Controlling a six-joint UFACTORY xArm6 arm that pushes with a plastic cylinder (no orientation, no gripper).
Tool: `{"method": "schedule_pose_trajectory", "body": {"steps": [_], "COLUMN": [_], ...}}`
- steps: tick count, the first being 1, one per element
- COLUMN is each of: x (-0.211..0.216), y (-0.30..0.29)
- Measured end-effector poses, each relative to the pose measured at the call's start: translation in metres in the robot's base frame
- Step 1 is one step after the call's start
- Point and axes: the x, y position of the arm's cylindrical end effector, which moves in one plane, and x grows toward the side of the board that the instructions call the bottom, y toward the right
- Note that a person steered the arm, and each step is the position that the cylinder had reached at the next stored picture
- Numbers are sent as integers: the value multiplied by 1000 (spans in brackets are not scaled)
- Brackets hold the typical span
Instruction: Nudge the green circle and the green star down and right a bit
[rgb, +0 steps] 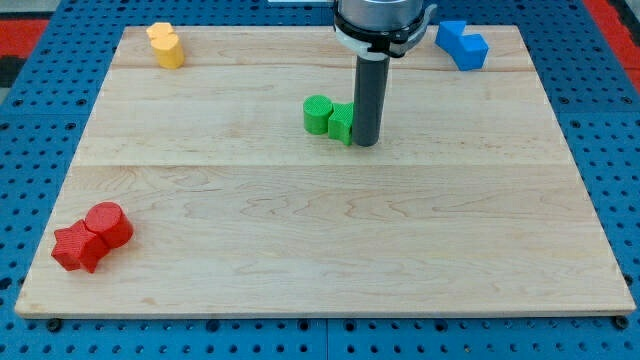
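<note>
The green circle (317, 115) sits on the wooden board a little above the view's middle. The green star (341, 123) touches its right side; the star's right part is hidden behind my rod. My tip (366, 143) rests on the board right against the star's right side, at the lower right of the green pair. The rod rises straight up to the arm's head at the view's top.
A yellow block pair (166, 45) lies at the board's top left. A blue block pair (461, 44) lies at the top right. A red circle (108, 224) and a red star (78, 247) lie together at the bottom left. The wooden board (320, 230) sits on a blue pegboard.
</note>
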Motion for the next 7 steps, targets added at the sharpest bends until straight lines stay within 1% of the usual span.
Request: {"method": "schedule_pose_trajectory", "body": {"steps": [1, 2, 3, 4, 5, 6, 7], "x": [0, -4, -28, -67, -103, -114, -99], "y": [-1, 32, 45, 9, -48, -78, -81]}}
